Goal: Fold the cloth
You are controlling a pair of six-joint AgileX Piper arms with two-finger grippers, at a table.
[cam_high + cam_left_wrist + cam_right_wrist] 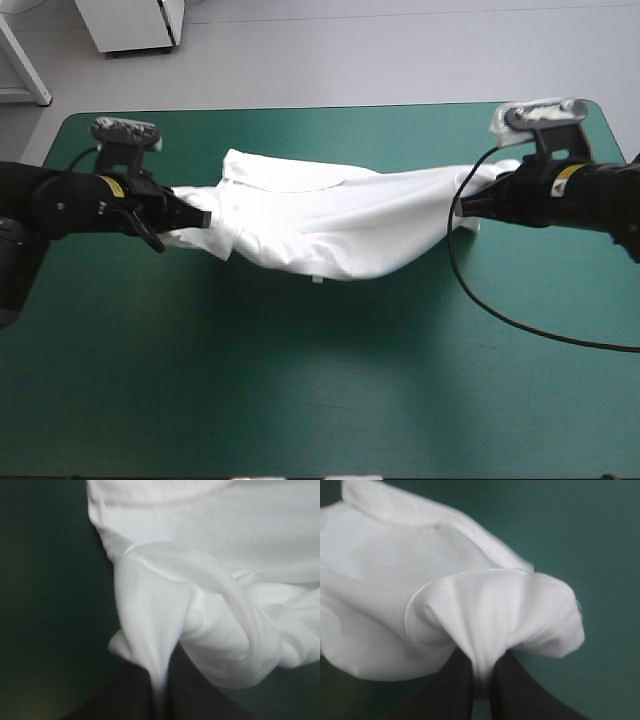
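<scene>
The white T-shirt (320,220) hangs stretched between my two grippers over the middle of the teal-green table, sagging toward the front. My left gripper (200,217) is shut on the T-shirt at its left end. In the left wrist view the cloth (200,595) bunches ahead of the left gripper (159,692), a thin fold pinched between the black fingers. My right gripper (468,205) is shut on the T-shirt at its right end. The right wrist view shows gathered fabric (485,615) pinched in the right gripper (481,687).
Bare teal-green cover (300,390) spreads in front of the T-shirt. A white cabinet (135,25) stands on the floor beyond the table's far edge.
</scene>
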